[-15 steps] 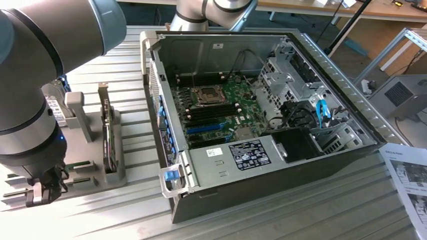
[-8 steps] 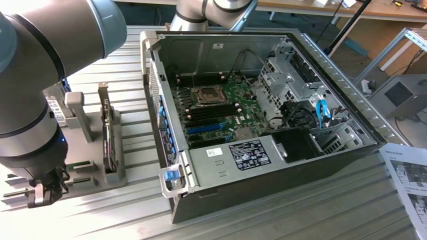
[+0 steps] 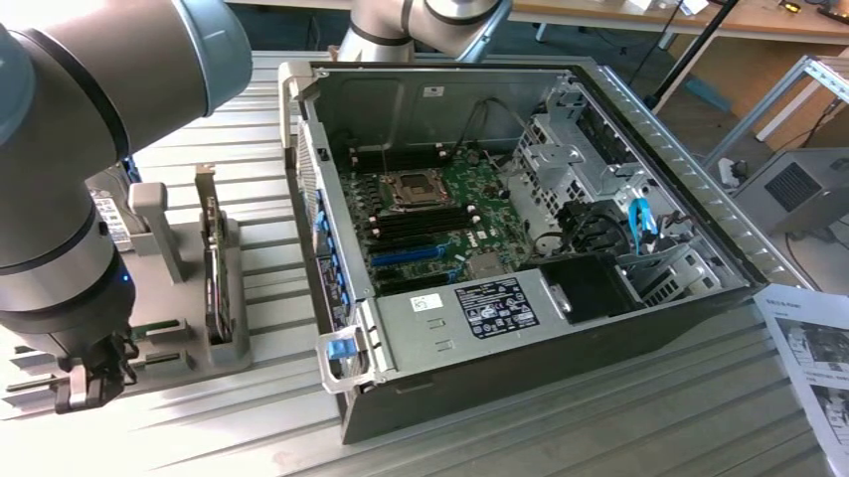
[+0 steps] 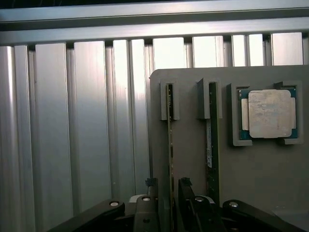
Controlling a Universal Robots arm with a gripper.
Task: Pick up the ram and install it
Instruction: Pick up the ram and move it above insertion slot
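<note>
- Firstly, the open computer case (image 3: 690, 169) lies on the slatted metal table (image 3: 597, 437), side panel off and motherboard (image 3: 444, 214) exposed.
- Arm (image 3: 54, 199): stands at the exterior view's left, well apart from the case opening, its wrist pointing straight down over the grey holder (image 4: 193, 159).
- Holder: carries two green sticks on edge in slots, and a square silver processor chip (image 4: 269, 113) in its own recess.
- Ram (image 4: 170, 145): a long, thin green board seen edge-on (chips hard to read), seated in the slot farther from the processor chip. The second stick (image 4: 212, 135) shows a white label.
- Gripper (image 4: 168, 184): partly spread, one of the fingers (image 4: 151, 184) on each side of the ram with a gap at both; nothing gripped.
</note>
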